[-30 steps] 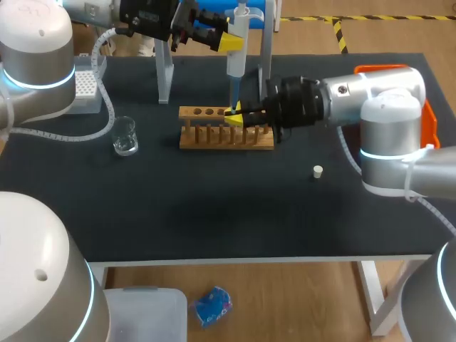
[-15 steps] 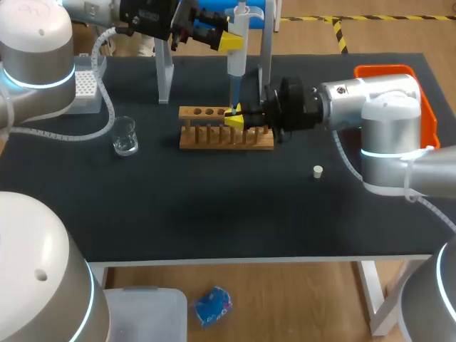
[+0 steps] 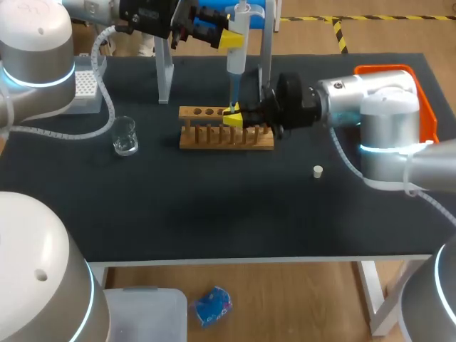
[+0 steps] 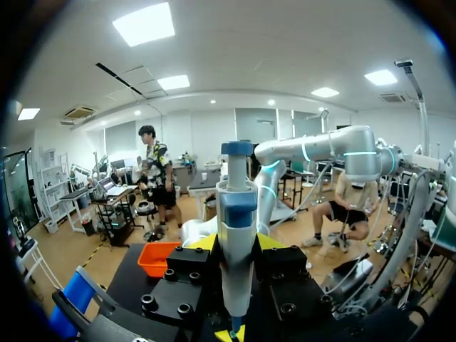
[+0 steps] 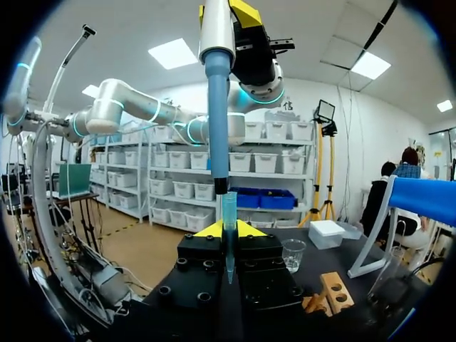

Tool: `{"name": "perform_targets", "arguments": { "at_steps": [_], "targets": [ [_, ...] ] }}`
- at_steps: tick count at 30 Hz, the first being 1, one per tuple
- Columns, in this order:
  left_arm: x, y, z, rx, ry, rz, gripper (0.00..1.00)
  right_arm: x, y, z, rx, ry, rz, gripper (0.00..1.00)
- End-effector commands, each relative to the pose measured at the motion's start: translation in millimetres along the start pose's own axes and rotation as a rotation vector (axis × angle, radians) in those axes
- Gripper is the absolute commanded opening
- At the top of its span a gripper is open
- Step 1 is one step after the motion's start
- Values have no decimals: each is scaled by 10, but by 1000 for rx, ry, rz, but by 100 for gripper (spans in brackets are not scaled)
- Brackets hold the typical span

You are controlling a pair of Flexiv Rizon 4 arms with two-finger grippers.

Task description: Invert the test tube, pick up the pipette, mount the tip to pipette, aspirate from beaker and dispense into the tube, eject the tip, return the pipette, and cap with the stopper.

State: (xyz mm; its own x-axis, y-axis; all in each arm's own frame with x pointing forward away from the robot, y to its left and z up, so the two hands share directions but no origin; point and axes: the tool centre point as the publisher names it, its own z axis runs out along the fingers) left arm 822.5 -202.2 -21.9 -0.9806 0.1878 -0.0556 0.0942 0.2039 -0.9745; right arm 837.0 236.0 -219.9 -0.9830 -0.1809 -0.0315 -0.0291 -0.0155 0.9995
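Your left arm (image 3: 32, 64) and right arm (image 3: 388, 107): fat silver-white rounded links, glowing blue rings at joints. Pale ribbed hose (image 3: 110, 100) loops alongside. Black wrist blocks (image 5: 196, 278), socket-head screws (image 5: 164, 291). Bright yellow tips on left gripper (image 3: 230, 40), right gripper (image 3: 233, 115).

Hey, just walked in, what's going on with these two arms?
The left hand holds the pipette upright above the wooden rack, its lower end at the open top of a pipette tip gripped by the right hand just over the rack. It looks like the tip-mounting step, and no liquid flow shows. The beaker stands on the left arm's side of the rack, and the white stopper lies loose on the table, so the tube is uncapped.
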Motion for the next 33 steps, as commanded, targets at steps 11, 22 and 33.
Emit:
{"name": "perform_targets", "arguments": {
  "at_steps": [11,22,33],
  "targets": [
    [6,40,1,-2,0,-1,0,2,137,-42,-29,-16,-10,0],
    [6,40,1,-2,0,-1,0,-19,48,-56,59,-66,-177,0],
    [6,40,1,-2,0,-1,0,-48,0,-52,107,-75,-301,0]
  ]
}}
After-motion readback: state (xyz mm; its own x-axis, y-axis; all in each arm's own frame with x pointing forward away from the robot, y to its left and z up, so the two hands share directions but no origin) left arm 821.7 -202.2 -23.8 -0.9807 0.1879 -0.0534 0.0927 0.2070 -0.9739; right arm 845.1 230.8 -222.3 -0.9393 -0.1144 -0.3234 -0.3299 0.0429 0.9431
